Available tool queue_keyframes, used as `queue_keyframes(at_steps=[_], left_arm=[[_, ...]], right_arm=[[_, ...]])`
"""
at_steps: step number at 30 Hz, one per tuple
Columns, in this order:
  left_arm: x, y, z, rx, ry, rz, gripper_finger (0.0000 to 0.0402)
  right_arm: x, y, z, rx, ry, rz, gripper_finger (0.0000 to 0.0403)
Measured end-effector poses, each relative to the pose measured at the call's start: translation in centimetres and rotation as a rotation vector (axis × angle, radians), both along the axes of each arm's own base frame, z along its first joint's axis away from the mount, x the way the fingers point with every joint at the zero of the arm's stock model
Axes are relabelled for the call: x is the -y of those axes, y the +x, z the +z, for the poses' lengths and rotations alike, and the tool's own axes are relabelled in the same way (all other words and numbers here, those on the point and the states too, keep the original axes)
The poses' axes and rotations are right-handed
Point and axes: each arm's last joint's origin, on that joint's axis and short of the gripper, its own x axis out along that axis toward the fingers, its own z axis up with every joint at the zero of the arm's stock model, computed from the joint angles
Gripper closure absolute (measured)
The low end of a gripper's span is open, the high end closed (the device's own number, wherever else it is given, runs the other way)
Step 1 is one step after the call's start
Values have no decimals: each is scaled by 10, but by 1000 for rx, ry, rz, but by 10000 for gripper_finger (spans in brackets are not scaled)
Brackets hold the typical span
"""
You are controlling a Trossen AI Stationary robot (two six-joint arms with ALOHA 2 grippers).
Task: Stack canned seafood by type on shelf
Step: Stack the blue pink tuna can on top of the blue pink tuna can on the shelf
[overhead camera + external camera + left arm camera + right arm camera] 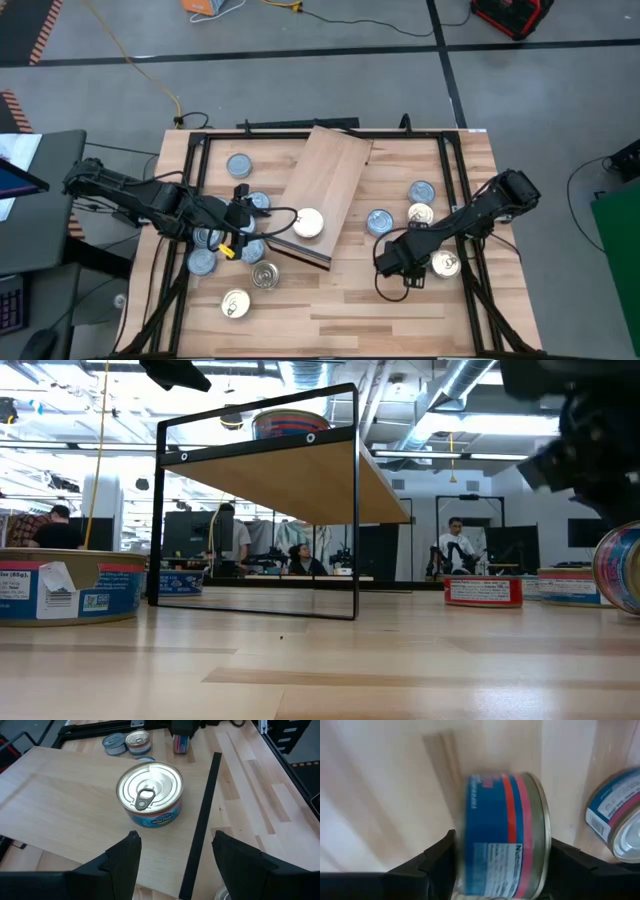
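1. High view: the shelf (325, 185) lies slanted mid-table, and only one pale-lidded tin (308, 223) sits on it, near its dark front edge; no stack has been started.
2. Left gripper (240, 222) hovers just left of the shelf, fingers spread wide and empty, pointed at that tin (149, 793), judging by the left wrist view.
3. Right gripper (395, 262) is low over the right half of the table; the right wrist view shows a blue-and-red-labelled can (506, 834) on its side between the fingers (427, 862), apparently gripped.
4. Around the left arm, loose tins remain: a silver one (239, 165) by the shelf's front end and a gold-topped one (235, 304) near the front edge.
5. On the right, more tins wait, including a silver pair (380, 221) (421, 191) and a pale one (420, 213).
6. My reading: the job is barely begun, with nearly every can still to be sorted and stacked.
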Motion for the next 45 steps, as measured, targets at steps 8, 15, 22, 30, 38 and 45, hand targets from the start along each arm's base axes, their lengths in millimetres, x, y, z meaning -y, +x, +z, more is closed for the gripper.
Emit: queue_keyframes(at_steps=[8, 15, 22, 30, 38, 45], left_arm=[[0, 0, 0, 1, -1, 1, 164], [0, 1, 1, 12, -3, 3, 164], [0, 3, 11, 96, -18, 25, 164], [-1, 2, 22, 134, -16, 62, 164], [-5, 14, 11, 96, 13, 155, 164], [-1, 26, 6, 84, -1, 80, 170]], right_arm=[[0, -1, -3, -22, 28, 21, 136], [0, -2, 9, 34, 37, 11, 192], [-7, 8, 45, 131, -69, 87, 192], [-14, 33, 127, 473, -251, 174, 187], [-18, 70, 163, 845, -304, 389, 188], [0, 96, 176, 977, -405, 517, 187]])
